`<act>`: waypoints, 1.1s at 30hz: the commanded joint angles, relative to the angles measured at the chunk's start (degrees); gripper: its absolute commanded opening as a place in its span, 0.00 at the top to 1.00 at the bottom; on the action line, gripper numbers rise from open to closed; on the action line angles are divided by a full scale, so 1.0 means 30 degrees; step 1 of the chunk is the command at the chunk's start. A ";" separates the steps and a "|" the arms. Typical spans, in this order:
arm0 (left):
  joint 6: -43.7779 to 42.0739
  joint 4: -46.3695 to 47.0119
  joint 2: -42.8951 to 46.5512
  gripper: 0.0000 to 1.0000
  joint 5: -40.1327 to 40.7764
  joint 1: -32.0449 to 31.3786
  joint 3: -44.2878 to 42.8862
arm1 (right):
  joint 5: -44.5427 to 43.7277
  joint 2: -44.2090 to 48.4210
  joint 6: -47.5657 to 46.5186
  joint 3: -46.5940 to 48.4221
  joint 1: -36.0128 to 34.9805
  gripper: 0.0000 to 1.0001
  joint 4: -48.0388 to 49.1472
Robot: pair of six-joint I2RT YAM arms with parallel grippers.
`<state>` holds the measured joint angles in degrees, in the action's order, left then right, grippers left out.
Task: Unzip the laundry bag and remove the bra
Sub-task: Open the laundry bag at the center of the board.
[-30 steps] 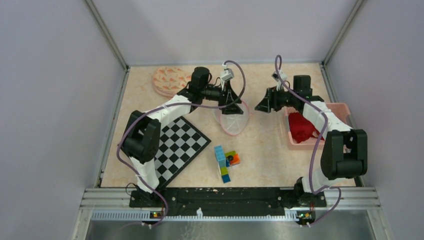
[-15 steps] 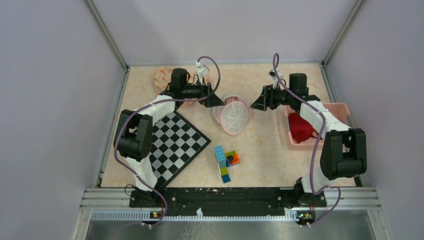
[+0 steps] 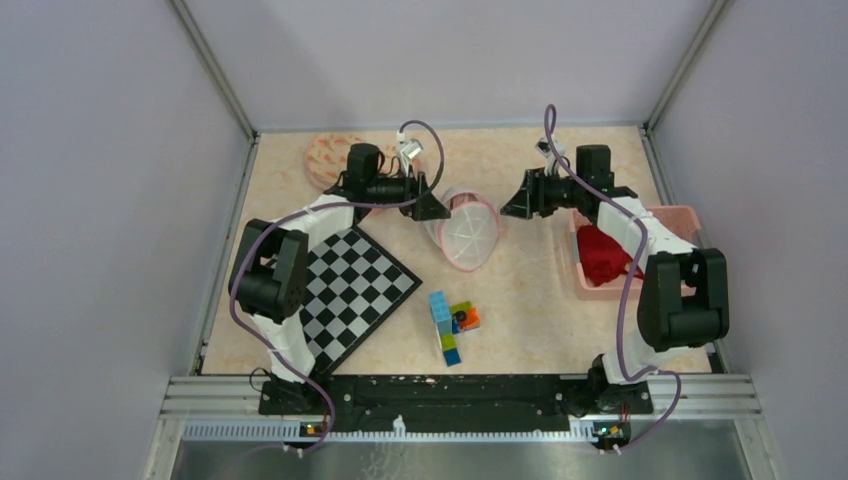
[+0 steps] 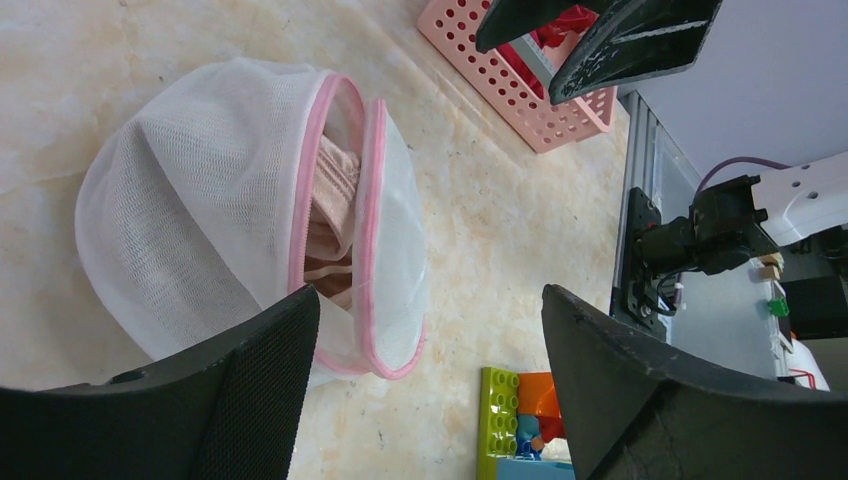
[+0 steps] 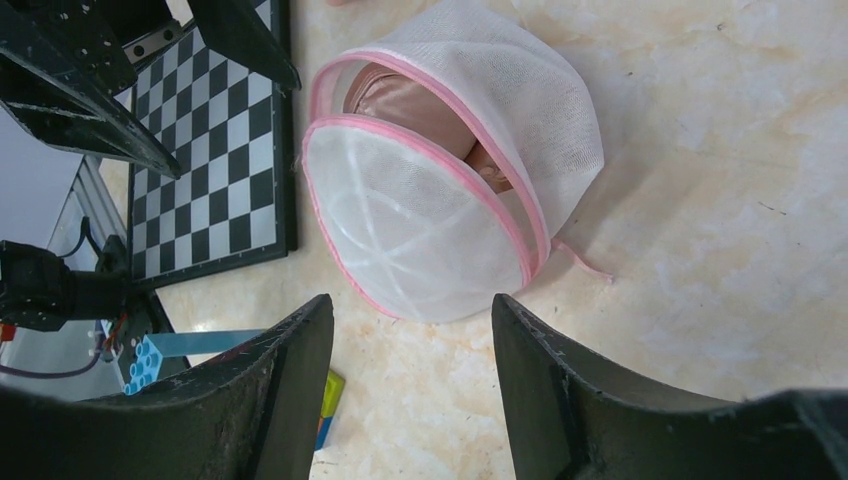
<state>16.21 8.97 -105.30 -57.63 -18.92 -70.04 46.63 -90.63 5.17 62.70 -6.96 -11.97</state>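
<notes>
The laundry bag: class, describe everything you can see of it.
The laundry bag is a rounded, dome-shaped pouch of white see-through mesh with pink zipper trim. It lies on its side on the table, unzipped and gaping, with the beige bra showing inside the opening. A thin pink cord trails from it. Nothing grips it.

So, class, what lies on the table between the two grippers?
The laundry bag, zip open with the bra showing inside, lies between the left gripper and the right gripper; the top view shows it.
</notes>
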 commanded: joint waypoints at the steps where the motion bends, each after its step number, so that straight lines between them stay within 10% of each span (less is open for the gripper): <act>1: -0.0410 0.0248 0.0475 0.15 -0.0368 0.0003 0.0598 | 0.0186 0.0260 0.0005 0.0738 -0.0082 0.42 0.0413; 33: -0.7358 -0.5719 -0.0690 0.24 -0.2961 -0.4856 -0.3859 | -0.0726 -0.1460 -0.1345 0.5553 0.1026 0.42 -0.0126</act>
<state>3.57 -1.63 -107.87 -62.81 -30.59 -76.12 44.66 -94.43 2.44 76.49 -4.27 -12.82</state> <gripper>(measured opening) 0.756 0.581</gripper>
